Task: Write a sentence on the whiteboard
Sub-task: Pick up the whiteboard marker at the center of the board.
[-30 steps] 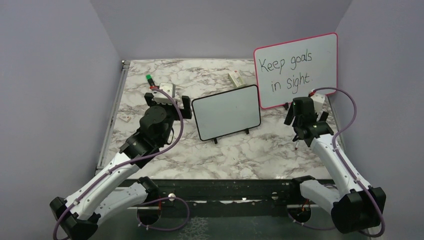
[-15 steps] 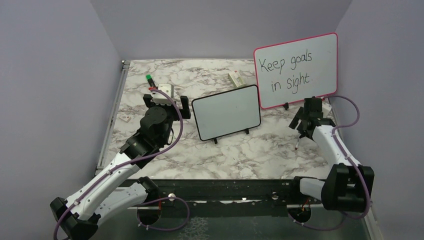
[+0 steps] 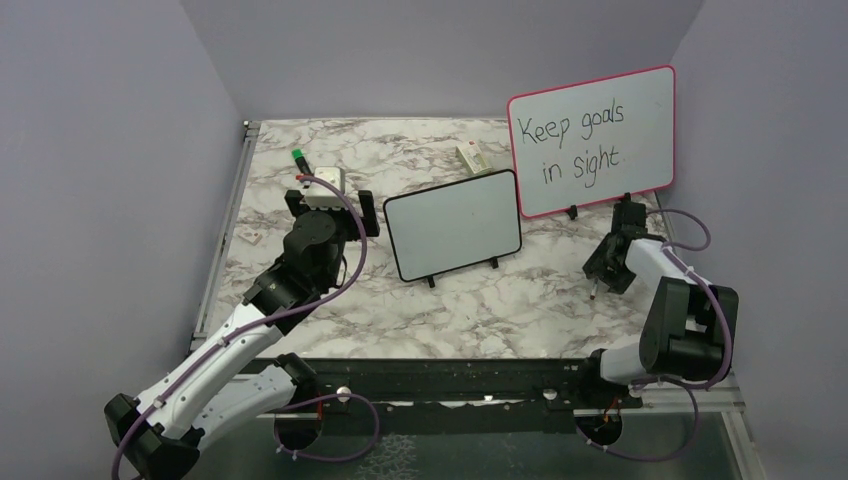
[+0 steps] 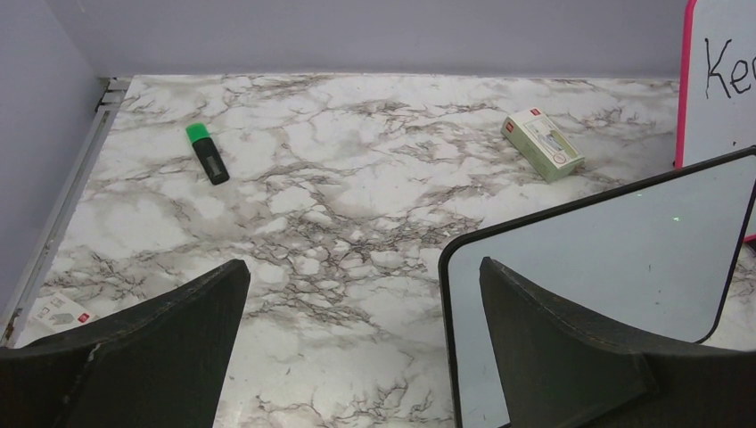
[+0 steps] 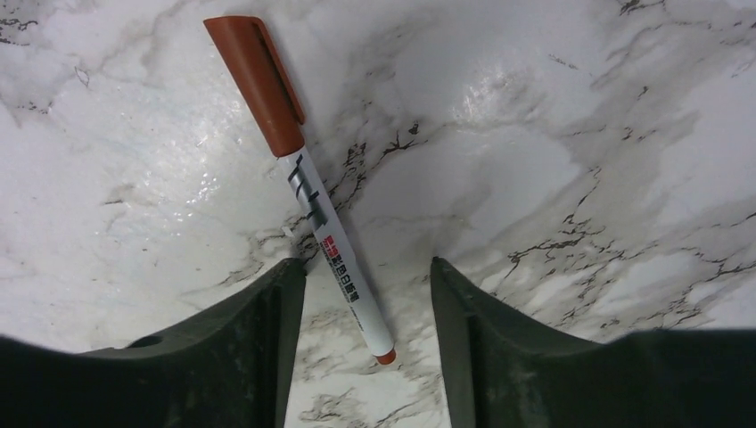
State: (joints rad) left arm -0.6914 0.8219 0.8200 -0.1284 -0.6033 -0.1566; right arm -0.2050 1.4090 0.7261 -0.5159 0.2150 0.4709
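The whiteboard (image 3: 455, 225) with a thin black frame stands on small feet mid-table, and its face is blank; no sentence shows on it. In the left wrist view the whiteboard (image 4: 606, 259) sits just right of my left gripper (image 4: 364, 276), which is open with only marble between its fingers. My left gripper (image 3: 332, 205) hovers left of the board. A red-capped marker (image 5: 330, 232) lies flat on the table. My right gripper (image 5: 367, 272) straddles its tail end, with a gap on each side. From above, the right gripper (image 3: 607, 268) points down at the table's right side.
A larger pink-framed board (image 3: 590, 140) with black writing stands at the back right. A green-capped highlighter (image 4: 207, 153) lies at the back left and a small box (image 4: 542, 145) lies behind the whiteboard. A small card (image 4: 61, 312) lies by the left rail (image 3: 222, 250).
My right arm has folded back and dropped its wrist to the table over the marker, and its jaws have narrowed. The left arm has barely moved.
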